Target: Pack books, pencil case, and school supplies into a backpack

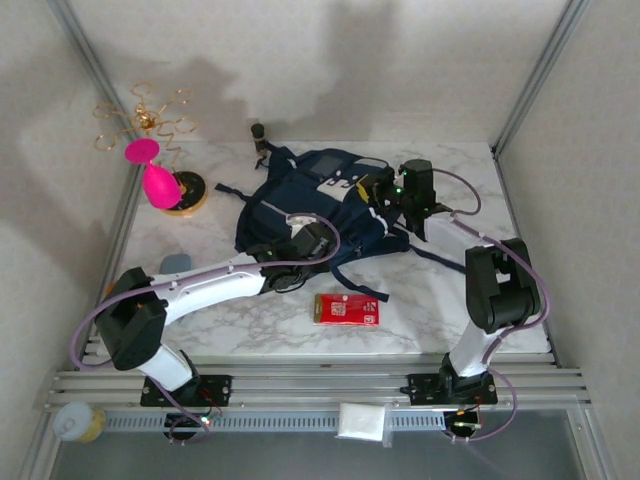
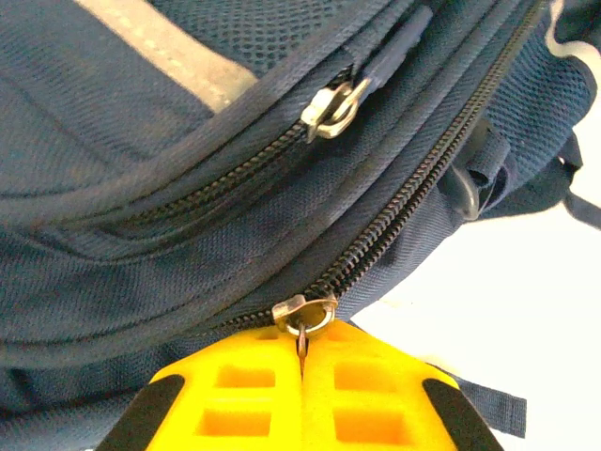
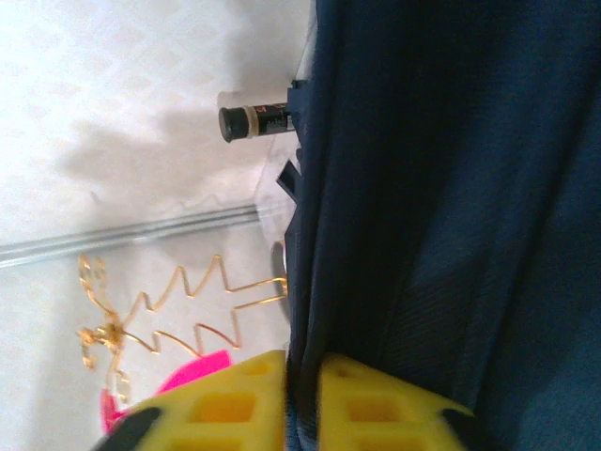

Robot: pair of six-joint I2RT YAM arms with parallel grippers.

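The navy backpack (image 1: 300, 205) lies in the middle of the table, its grey panel toward the back. My left gripper (image 1: 305, 243) is at its near edge. In the left wrist view that gripper (image 2: 302, 340) is shut on the metal zip pull (image 2: 303, 315) at the end of a closed zip line. My right gripper (image 1: 385, 192) is at the backpack's right side. Its yellow fingers (image 3: 302, 376) stand a narrow gap apart, pinching a fold of backpack fabric (image 3: 441, 207). The books and the pencil case are out of view.
A flat red rectangle with a white label (image 1: 346, 309) lies near the front of the table. A pink ornament (image 1: 157, 180) on a gold wire stand (image 1: 145, 120) is at the back left. A small dark bottle (image 1: 258, 133) stands behind the backpack. Metal frame posts bound the sides.
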